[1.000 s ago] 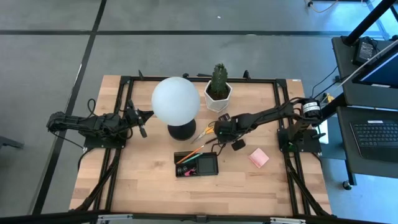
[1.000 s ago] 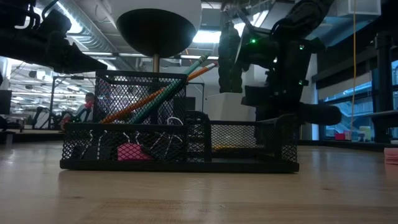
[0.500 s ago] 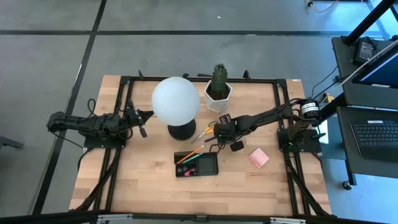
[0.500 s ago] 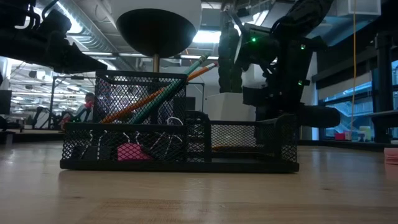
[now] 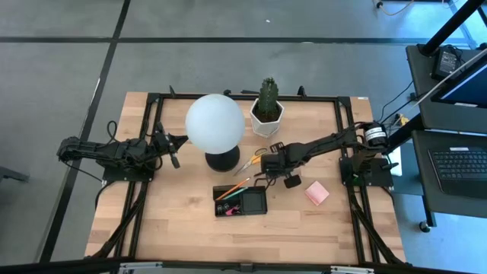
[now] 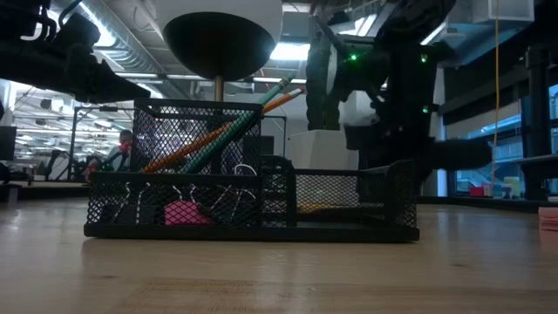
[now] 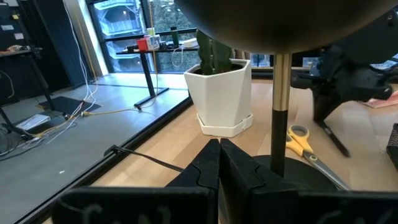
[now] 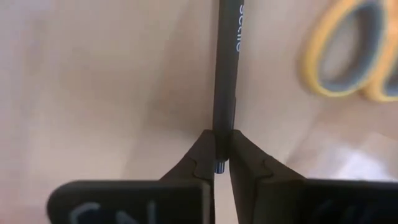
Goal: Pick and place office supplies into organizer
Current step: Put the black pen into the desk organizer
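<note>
The black mesh organizer sits near the table's middle. In the low view the organizer holds green and orange pencils leaning in its tall compartment, and a pink eraser. My right gripper is just beyond it, beside the yellow-handled scissors, and is shut on a black pen. The scissors' handle lies flat on the wood. A pink sticky-note pad lies to the right. My left gripper is shut and waits at the table's left, beside the lamp. My right gripper pinches the black pen's end between its two fingertips. The pen runs straight on away from the fingers, along them, over the wood. Whether its far part rests on the table, I cannot tell.
A white globe lamp on a round black base stands left of the scissors. A potted cactus in a white pot stands near the far edge. Bare wood lies near and left of the organizer.
My right gripper has shifted a little toward the table's near edge, and in the low view its arm has risen slightly. The left arm and the organizer have kept still.
</note>
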